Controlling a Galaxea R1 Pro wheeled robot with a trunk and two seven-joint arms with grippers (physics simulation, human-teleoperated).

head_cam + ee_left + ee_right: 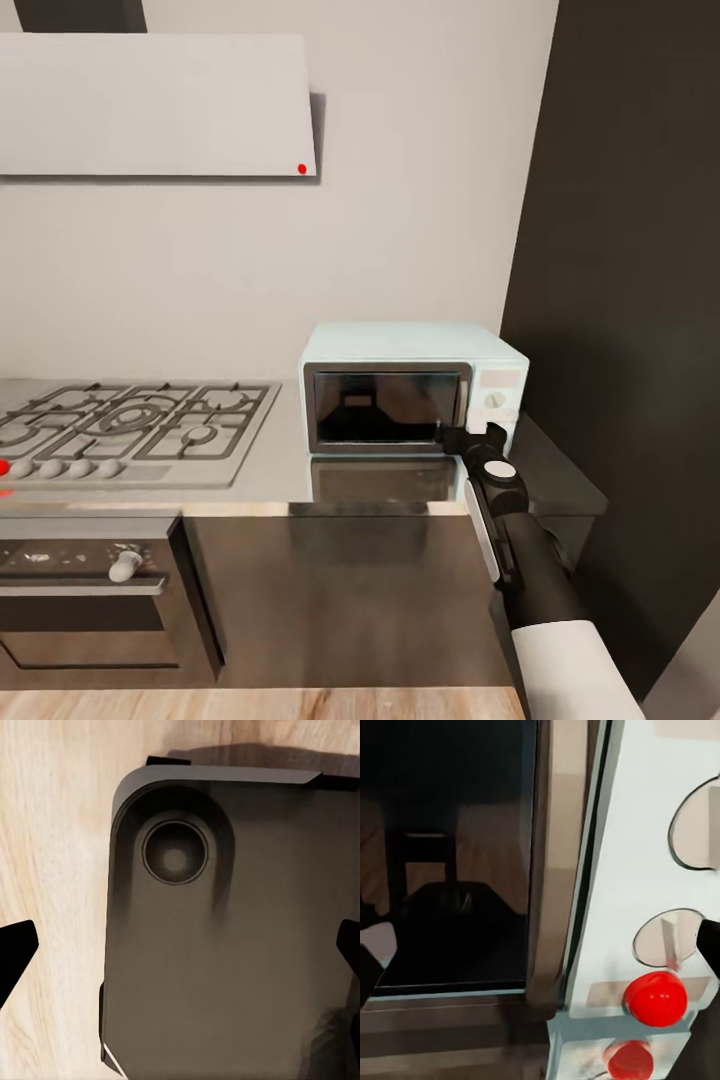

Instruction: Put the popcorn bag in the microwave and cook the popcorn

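Your right end effector [470, 437] was at the lower right corner of the microwave [405, 385] door, its fingers spread apart and holding nothing. The microwave stood on the worktop [270, 480], door closed, beside the gas hob [130, 425]. Your left end effector [180, 952] was released, above the robot base [225, 930].

Ahead on my left I see a gas hob [135, 428], a white hood [155, 105] above it, a black oven [85, 595] below, and wooden floor [250, 704].
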